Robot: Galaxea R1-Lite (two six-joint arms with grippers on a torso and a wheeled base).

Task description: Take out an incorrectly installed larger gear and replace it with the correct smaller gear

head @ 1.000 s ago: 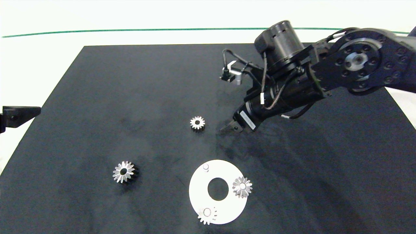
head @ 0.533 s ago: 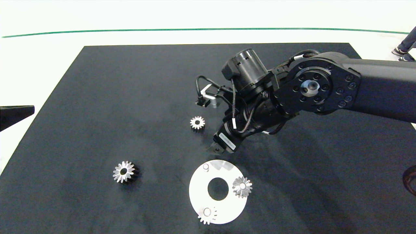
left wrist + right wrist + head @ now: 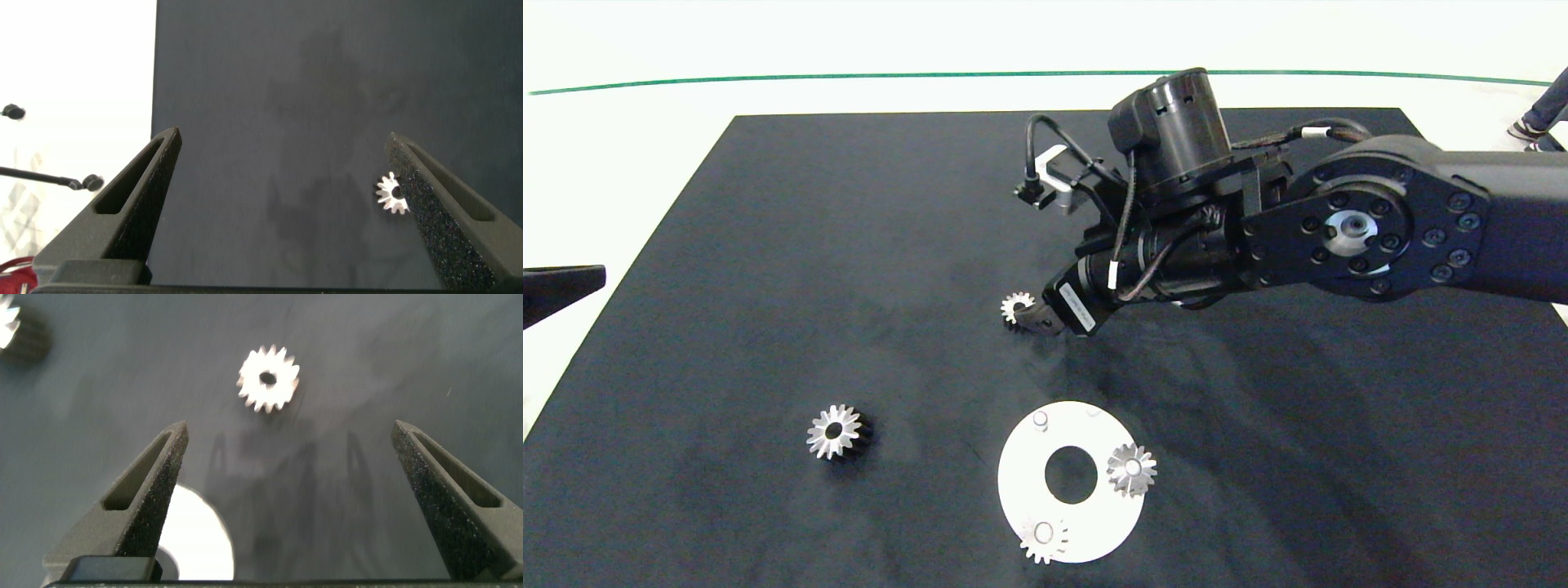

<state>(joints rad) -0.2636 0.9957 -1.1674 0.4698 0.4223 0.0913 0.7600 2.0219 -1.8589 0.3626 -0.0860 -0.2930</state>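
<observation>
The smaller gear (image 3: 1016, 309) lies loose; the right gripper (image 3: 286, 449), fingers spread wide, hovers above, needing descent and closing.

Shiny metal smaller gear (image 3: 269, 378), matt black mat (image 3: 768, 245)

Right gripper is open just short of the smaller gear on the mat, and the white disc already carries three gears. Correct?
Not quite: the white disc carries two gears, and its third peg is bare, as the head view shows. The rest holds: the right gripper is open just short of the smaller gear on the mat.
</observation>
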